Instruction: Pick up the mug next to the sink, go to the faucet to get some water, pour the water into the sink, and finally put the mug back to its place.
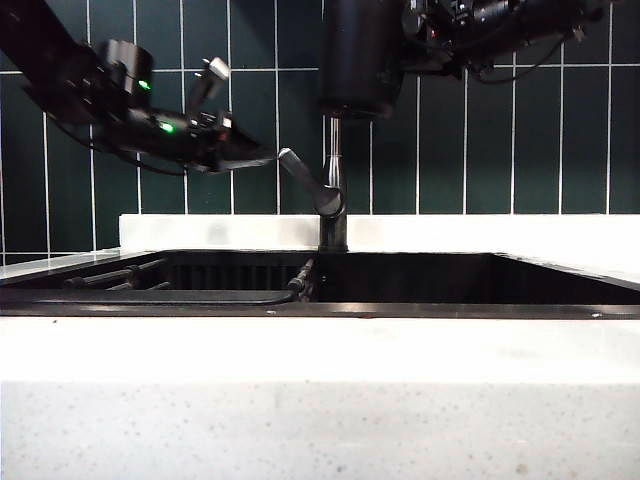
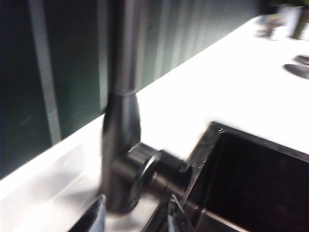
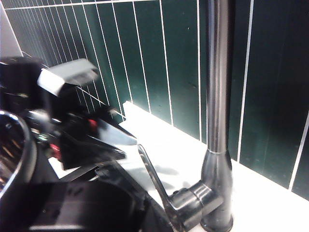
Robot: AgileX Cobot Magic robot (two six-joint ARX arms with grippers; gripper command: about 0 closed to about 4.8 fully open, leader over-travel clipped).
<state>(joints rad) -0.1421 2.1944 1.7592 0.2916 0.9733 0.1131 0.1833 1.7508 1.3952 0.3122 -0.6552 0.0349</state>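
The mug is hanging up high, right in front of the faucet's upper part, with the right gripper clamped on it from the right side, so pickup is sorted. No water's showing yet, so filling, pouring into the sink and putting it back are all left. The left gripper is sitting just left of the faucet's lever, jaws looking spread, though it's blurry. Count: one mug, one faucet, one sink, two grippers.
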